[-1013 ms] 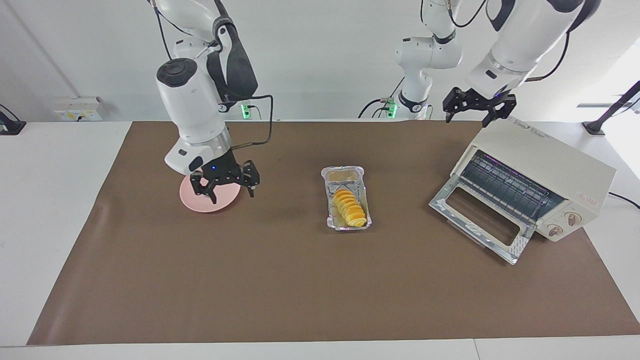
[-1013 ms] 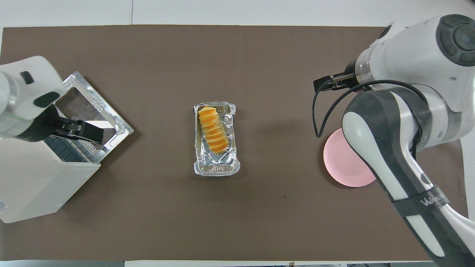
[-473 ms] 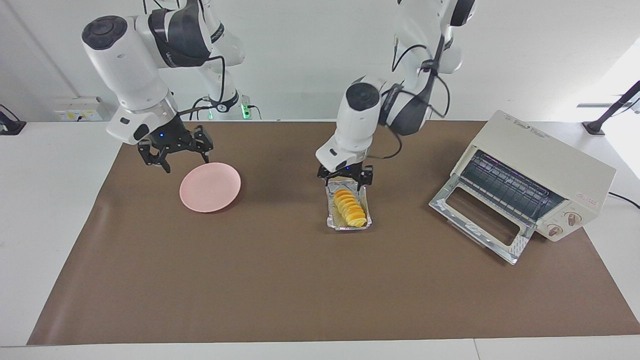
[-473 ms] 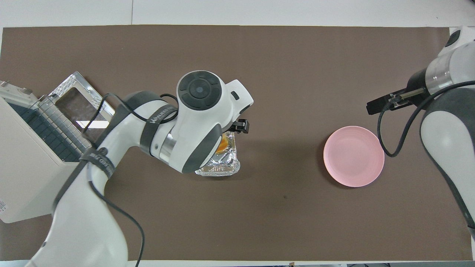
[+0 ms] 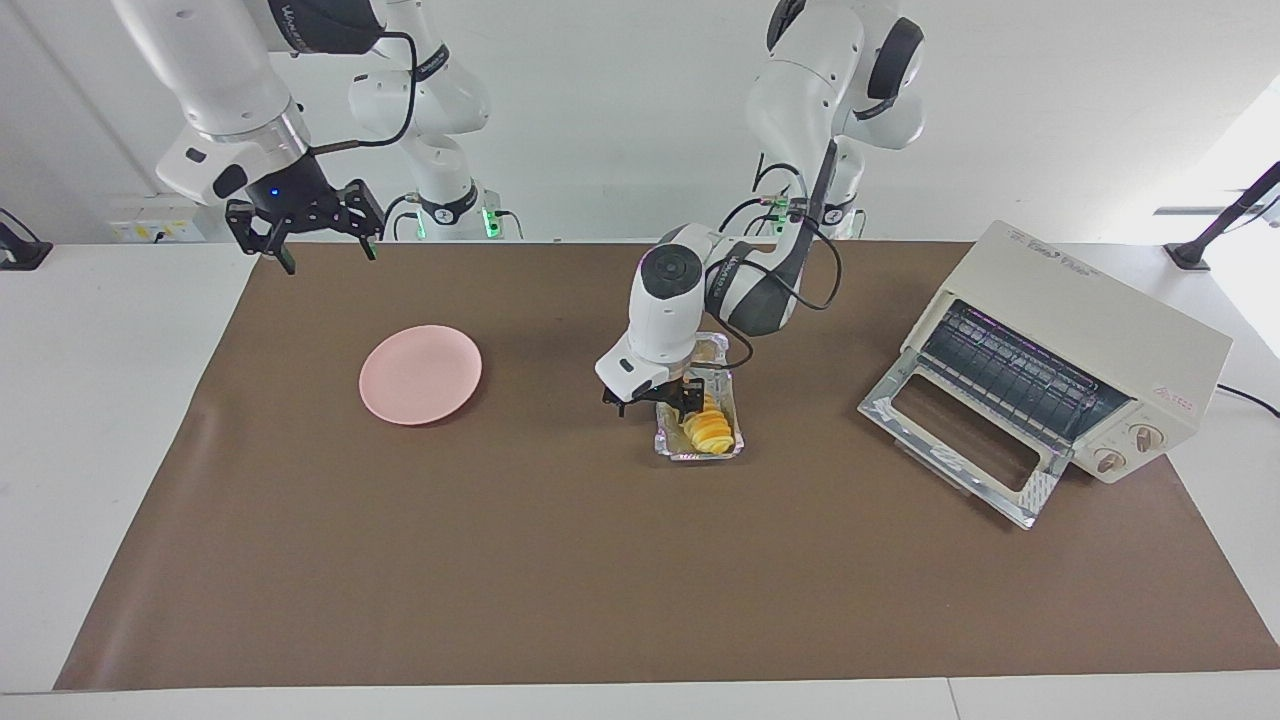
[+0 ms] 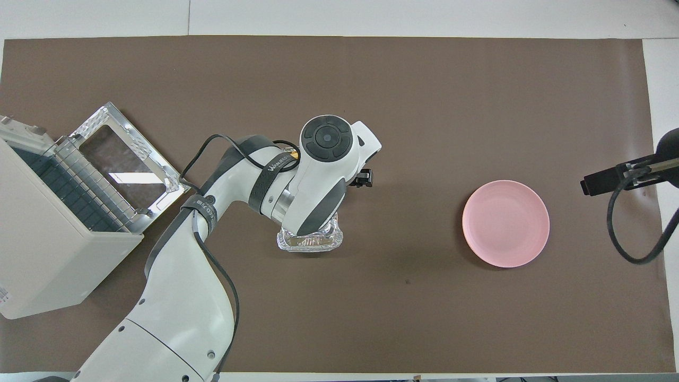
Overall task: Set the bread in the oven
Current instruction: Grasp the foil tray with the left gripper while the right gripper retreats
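Left pincer [image 5: 668, 398] is down at the foil tray [image 5: 672, 446], spread open astride its side rim, nothing gripped; pinch the rim gently. Right pincer [image 5: 303, 225] waits open, empty.

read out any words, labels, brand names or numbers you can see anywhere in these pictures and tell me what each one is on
Black strap on the left arm: white lettering, seemingly a brand name, too small to read reliably.
Top panel of the oven: a line of grey print, too small to read.
Oven front above the knobs: a small red mark, unreadable.
The pink plate, foil tray and bread carry no text.
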Action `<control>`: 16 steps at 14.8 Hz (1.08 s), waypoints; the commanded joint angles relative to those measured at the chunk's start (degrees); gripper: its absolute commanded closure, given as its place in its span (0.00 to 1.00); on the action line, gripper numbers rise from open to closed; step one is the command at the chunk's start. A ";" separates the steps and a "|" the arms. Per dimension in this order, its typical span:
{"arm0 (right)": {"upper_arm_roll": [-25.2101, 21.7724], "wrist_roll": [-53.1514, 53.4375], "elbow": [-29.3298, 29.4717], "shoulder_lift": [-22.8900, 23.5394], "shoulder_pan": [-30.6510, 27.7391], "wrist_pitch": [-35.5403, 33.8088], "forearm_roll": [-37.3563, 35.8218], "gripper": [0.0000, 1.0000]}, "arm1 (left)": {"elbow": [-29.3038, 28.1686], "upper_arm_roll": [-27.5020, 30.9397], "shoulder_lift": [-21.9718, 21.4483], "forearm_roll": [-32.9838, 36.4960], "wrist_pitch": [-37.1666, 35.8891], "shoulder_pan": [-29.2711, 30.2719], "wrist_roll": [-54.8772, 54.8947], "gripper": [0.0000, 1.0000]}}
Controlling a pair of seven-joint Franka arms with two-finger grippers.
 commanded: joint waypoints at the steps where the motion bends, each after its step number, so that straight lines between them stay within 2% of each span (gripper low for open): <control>1: 2.18 -1.23 3.15 -0.02 -3.85 -5.39 0.29 0.00 | -0.54 0.40 -0.63 0.46 -1.29 -1.13 -3.74 0.02; 4: 2.18 -1.31 3.07 -0.02 -5.00 -5.93 0.21 0.00 | -0.71 0.49 -0.63 0.46 -3.67 -2.28 -6.02 0.05; 5: 2.18 -1.23 3.15 -0.02 -4.91 -5.84 0.21 0.00 | -0.89 0.49 -0.72 0.46 -3.76 -2.63 -7.77 0.22; 6: 2.18 -1.14 3.07 0.07 -4.91 -5.58 0.12 0.00 | -1.06 0.41 -0.72 0.46 -3.76 -2.63 -8.92 0.51; 7: 2.18 -0.96 3.07 -0.02 -4.82 -5.31 0.12 0.00 | -1.06 0.40 -0.72 0.37 -3.76 -2.55 -9.02 0.87; 8: 2.18 -0.88 2.81 -0.02 -4.82 -5.22 0.12 0.00 | -1.06 0.40 -0.72 0.29 -3.76 -2.55 -9.11 1.00; 13: 2.09 -0.52 2.01 -0.72 -4.91 -5.13 0.38 0.00 | 0.16 0.58 -0.98 -1.20 -5.16 -1.41 -9.02 1.00; 16: 2.09 0.09 1.93 -0.72 -4.91 -5.22 0.38 0.00 | 3.67 3.11 -1.25 -1.91 -12.70 -1.49 -10.42 1.00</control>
